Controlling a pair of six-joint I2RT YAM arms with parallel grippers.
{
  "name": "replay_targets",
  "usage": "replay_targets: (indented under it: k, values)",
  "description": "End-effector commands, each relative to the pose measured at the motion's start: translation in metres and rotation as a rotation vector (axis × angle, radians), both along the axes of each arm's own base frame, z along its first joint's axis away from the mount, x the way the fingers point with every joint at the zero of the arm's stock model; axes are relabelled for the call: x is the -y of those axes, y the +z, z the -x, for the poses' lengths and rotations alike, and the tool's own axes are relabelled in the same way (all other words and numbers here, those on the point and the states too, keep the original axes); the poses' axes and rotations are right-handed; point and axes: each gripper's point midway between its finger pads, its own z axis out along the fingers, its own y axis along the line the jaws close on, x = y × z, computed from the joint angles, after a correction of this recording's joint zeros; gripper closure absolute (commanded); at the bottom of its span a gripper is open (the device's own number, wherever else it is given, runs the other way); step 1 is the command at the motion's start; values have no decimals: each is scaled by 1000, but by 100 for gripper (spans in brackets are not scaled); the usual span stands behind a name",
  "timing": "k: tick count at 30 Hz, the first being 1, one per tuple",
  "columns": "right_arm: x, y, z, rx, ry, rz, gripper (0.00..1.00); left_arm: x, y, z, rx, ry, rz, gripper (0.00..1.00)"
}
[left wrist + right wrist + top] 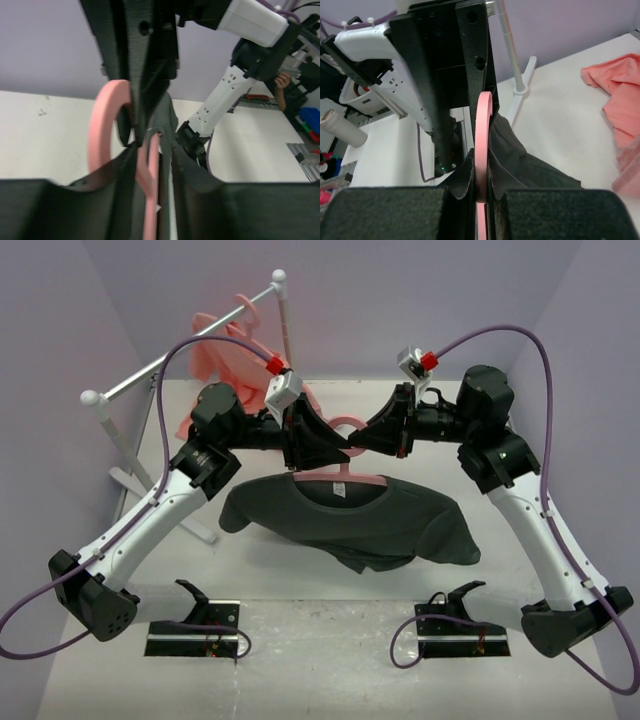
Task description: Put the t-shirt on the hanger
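Although a white clothes rack (130, 375) bearing a salmon-pink garment (225, 355) is seen at the rear left, close behind the left arm, the hanger (365, 478) is found above the middle of the table (330, 660), its hook partly hidden by both arms. Its hook is pinched tightly by the right gripper (481, 155). It is enclosed by the left gripper (152, 147), but a full grip cannot be told. The t-shirt (370, 525), dark grey and wrinkled, is draped over the hanger's arms, a pale label shown inside the neck.
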Motion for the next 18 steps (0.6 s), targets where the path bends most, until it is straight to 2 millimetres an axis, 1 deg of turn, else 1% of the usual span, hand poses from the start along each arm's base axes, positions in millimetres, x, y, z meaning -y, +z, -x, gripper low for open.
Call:
replay_targets:
  k: [1, 4, 6, 9, 10, 12, 14, 17, 18]
  values:
    - [1, 35, 3, 174, -15, -74, 100, 4, -13, 1, -42, -10, -58, 51]
    - [3, 39, 7, 197, -12, -83, 100, 2, -23, -1, -59, 15, -96, 48]
    - [3, 42, 10, 208, -6, -89, 100, 3, -25, -2, -67, 16, -99, 42]
    - [4, 46, 15, 220, 9, -94, 100, 4, -31, -17, -79, 89, -128, 25]
    - [5, 46, 17, 219, 11, -94, 100, 3, -33, -19, -81, 104, -137, 23]
    - [5, 44, 19, 217, 17, -90, 100, 1, -33, -30, -72, 172, -143, 23]
    - [6, 41, 21, 216, 24, -87, 100, -1, -31, -37, -65, 219, -138, 23]
    - [5, 35, 23, 201, 39, -84, 100, -2, -27, -39, -62, 241, -119, 24]
    - [5, 33, 25, 195, 52, -82, 100, -3, -26, -43, -65, 263, -114, 24]
